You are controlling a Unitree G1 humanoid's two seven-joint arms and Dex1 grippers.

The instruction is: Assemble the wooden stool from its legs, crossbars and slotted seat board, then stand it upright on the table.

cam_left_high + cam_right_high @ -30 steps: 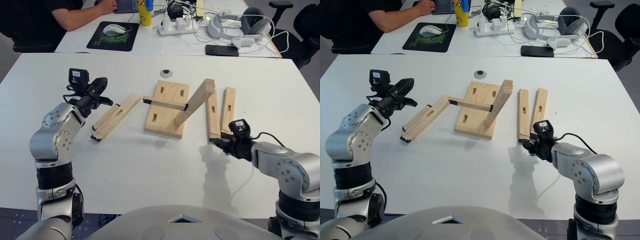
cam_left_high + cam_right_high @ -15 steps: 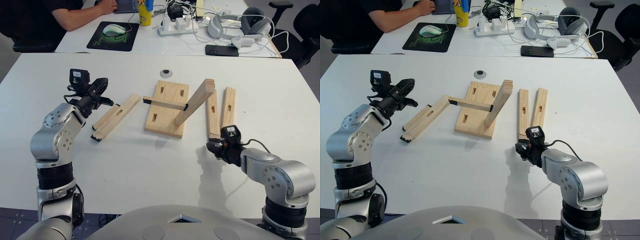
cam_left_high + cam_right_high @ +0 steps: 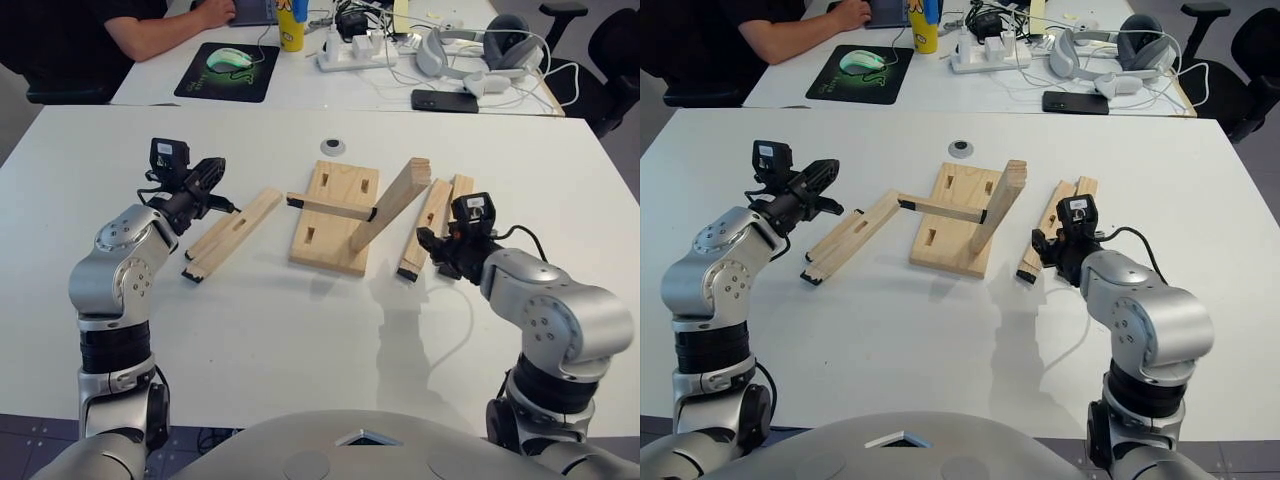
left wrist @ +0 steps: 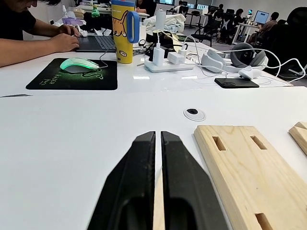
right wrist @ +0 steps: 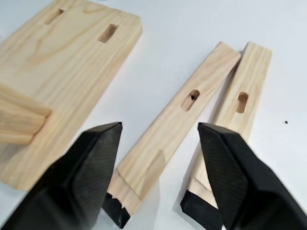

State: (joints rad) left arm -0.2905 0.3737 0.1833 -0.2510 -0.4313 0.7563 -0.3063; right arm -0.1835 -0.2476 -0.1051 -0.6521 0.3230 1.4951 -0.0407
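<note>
Seat board (image 3: pixel 335 215) lies flat on the table (image 3: pixel 300 330), one leg (image 3: pixel 395 200) and crossbar (image 3: pixel 330 207) raised from it. Your right gripper (image 5: pixel 160 128), elbow bent, holds its jaws wide over a loose leg (image 3: pixel 428 225) just right of the board. Your left gripper (image 4: pixel 158 135), fingers pressed together, points level over the table toward its far side.

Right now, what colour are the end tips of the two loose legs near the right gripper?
Black tips on pale wooden legs; clearest in right wrist view.
</note>
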